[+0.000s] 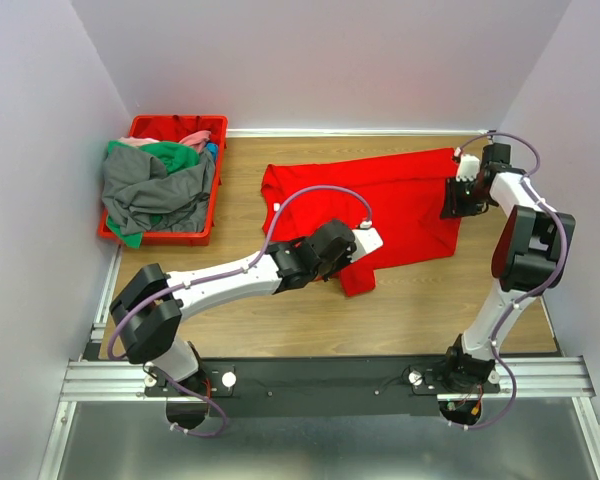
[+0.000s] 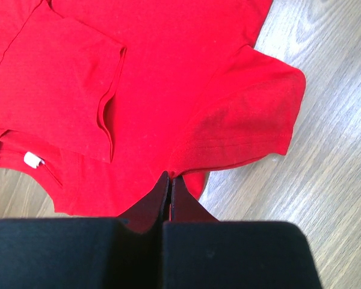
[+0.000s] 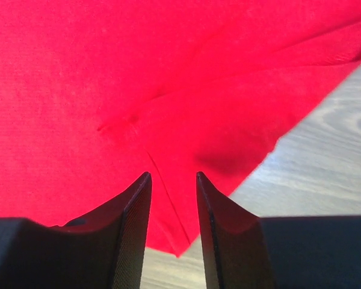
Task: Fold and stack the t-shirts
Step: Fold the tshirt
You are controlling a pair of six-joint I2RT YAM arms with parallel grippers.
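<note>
Fold 1 in hand: red t-shirt [image 1: 410,195] lies spread on the table [image 1: 430,300], left gripper [image 2: 170,179] clamped on cloth by its near sleeve, right gripper [image 3: 173,180] jaws apart over a hem corner; next, I judge, right must pinch that corner so both can carry edges across.

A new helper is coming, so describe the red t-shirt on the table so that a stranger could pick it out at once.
Start at the wooden table, right of the red crate in its far left corner. The red t-shirt lies spread out on the wood. Unlike the grey, green and pink shirts bundled in the crate, it lies alone outside it.
</note>
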